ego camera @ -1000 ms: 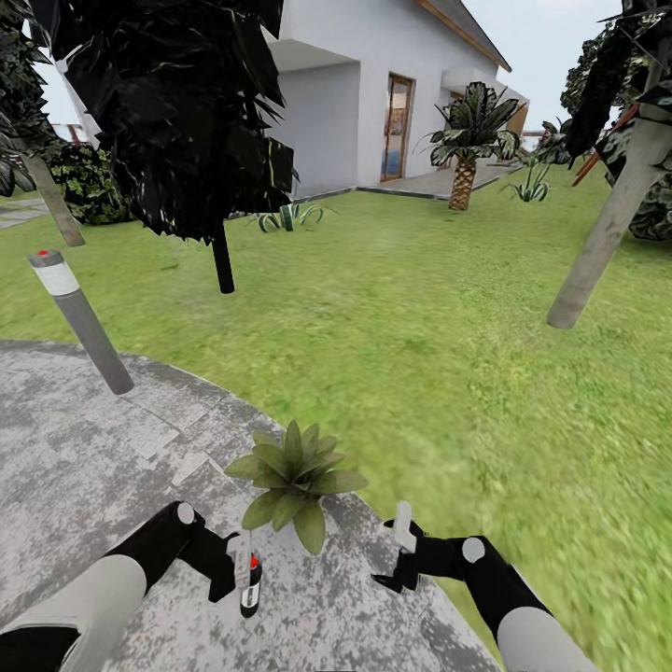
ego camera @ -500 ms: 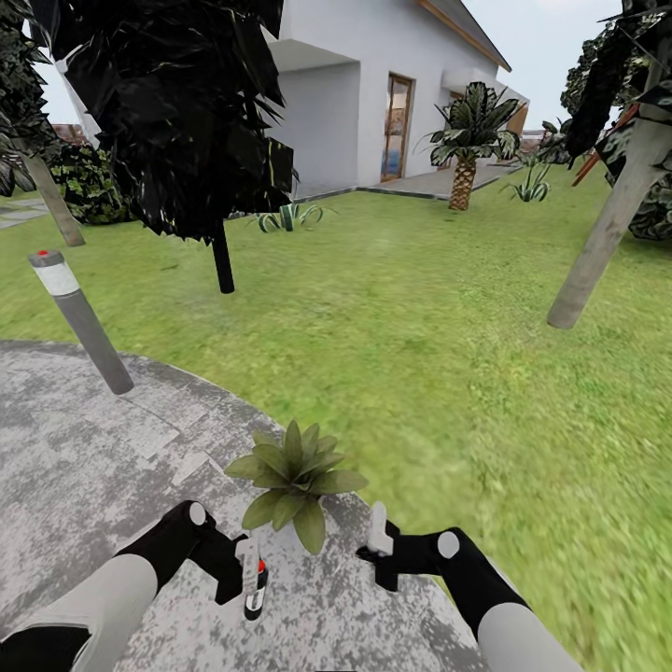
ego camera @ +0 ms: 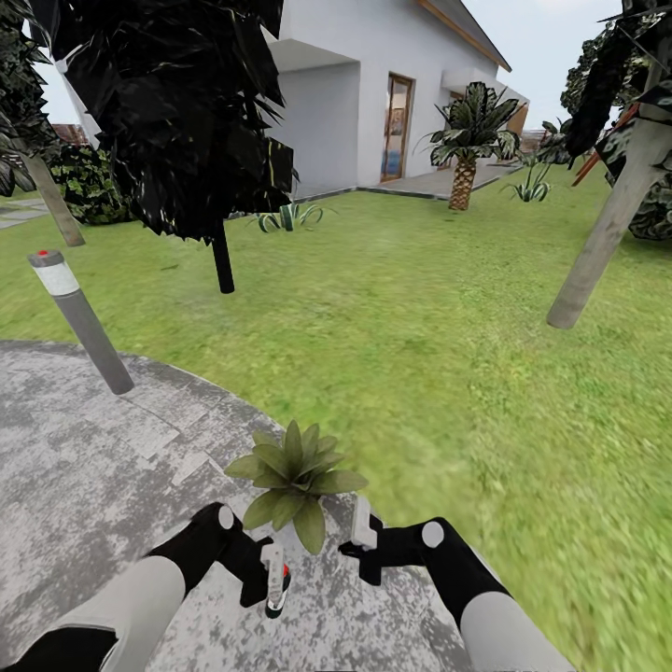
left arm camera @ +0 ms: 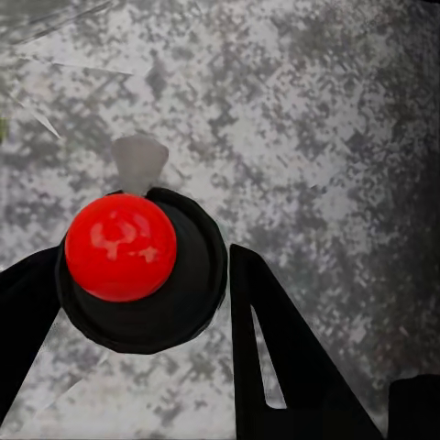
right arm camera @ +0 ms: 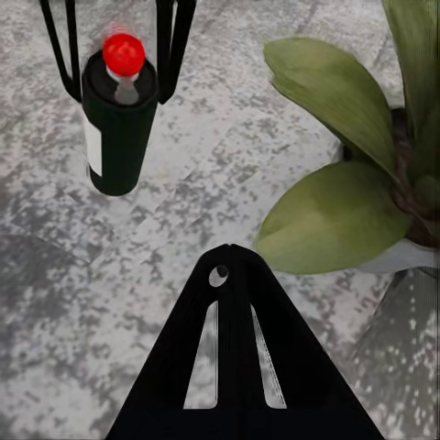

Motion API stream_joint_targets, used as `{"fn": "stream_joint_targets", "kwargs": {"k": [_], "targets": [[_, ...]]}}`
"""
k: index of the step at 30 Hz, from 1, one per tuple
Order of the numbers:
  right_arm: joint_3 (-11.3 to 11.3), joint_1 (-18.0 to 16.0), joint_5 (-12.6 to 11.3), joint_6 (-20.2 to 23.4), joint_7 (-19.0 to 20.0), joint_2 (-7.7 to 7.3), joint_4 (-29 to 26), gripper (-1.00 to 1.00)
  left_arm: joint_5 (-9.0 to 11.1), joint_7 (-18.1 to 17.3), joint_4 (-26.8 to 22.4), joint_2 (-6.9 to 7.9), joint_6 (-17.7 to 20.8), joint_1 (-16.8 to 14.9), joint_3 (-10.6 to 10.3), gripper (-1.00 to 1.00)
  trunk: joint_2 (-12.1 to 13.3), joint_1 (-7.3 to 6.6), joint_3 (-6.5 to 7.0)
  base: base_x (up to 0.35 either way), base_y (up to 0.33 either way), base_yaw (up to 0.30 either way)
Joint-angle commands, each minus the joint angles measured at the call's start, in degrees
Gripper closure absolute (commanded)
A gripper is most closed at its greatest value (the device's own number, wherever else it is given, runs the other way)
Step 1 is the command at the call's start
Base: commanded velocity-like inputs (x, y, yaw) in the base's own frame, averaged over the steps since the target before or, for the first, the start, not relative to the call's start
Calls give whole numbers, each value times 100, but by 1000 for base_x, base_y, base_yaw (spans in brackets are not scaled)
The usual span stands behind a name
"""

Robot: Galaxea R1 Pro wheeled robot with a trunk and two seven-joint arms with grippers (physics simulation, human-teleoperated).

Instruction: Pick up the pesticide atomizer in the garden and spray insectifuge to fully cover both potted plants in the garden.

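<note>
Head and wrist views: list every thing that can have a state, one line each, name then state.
pesticide atomizer: held off the patio between the left gripper's fingers, red top on.
left gripper: shut on the pesticide atomizer.
right gripper: holding nothing; whether open or shut cannot be told.
potted plant: upright in its grey pot on the stone patio, untouched by either gripper.
bollard lamp: standing, leaning.
house door: closed.

Red-topped dark atomizer, mottled grey patio

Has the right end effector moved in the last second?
Yes. In the head view the right end effector has slid leftward over the stone patio, closing in on the potted plant, which has stayed put.
</note>
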Motion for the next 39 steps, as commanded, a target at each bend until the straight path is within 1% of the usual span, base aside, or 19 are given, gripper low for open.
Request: {"fn": "stream_joint_targets", "kwargs": {"k": [1, 7, 9, 11, 15, 19, 25, 32, 36, 39], "targets": [[-48, -14, 43, -25, 32, 10, -2, 100, -42, 14, -6, -1, -59, 4, 0, 100, -2, -1, -5, 0, 0, 0], [-48, -43, 42, -25, 34, 10, 2, 100, 16, 48, -11, -31, -62, 2, 31, 100, -2, -1, -5, 0, 0, 0], [-48, -45, 43, -25, 34, 10, 3, 100, 29, 55, -13, -98, -65, -6, 34, 100, -2, -1, -5, 0, 0, 0], [-48, -44, 43, -25, 34, 10, -2, 100, 34, 70, -19, -198, -67, -17, 35, 100, -2, -1, -5, 0, 0, 0], [-48, -48, 43, -25, 34, 10, -5, 100, 43, 215, -15, -321, -68, -22, 42, 100, -2, -1, -5, 0, 0, 0], [-48, -50, 43, -25, 34, 10, -6, 100, 51, 242, -14, -431, -68, -25, 52, 100, -2, -1, -5, 0, 0, 0], [-48, -50, 43, -25, 34, 10, -6, 100, 53, 290, -21, -538, -68, -31, 52, 100, -2, -1, -5, 0, 0, 0], [-48, -50, 43, -25, 34, 10, -6, 100, 61, 390, -23, -601, -61, -36, 54, 100, -2, -1, -5, 0, 0, 0], [-48, -52, 43, -25, 34, 10, -6, 100, 62, 682, -160, -632, -65, 4, 76, 100, -2, -1, -5, 0, 0, 0], [-48, -55, 43, -25, 34, 10, -6, 100, 62, 742, -183, -634, -63, 12, 78, 100, -2, -1, -5, 0, 0, 0]]}}
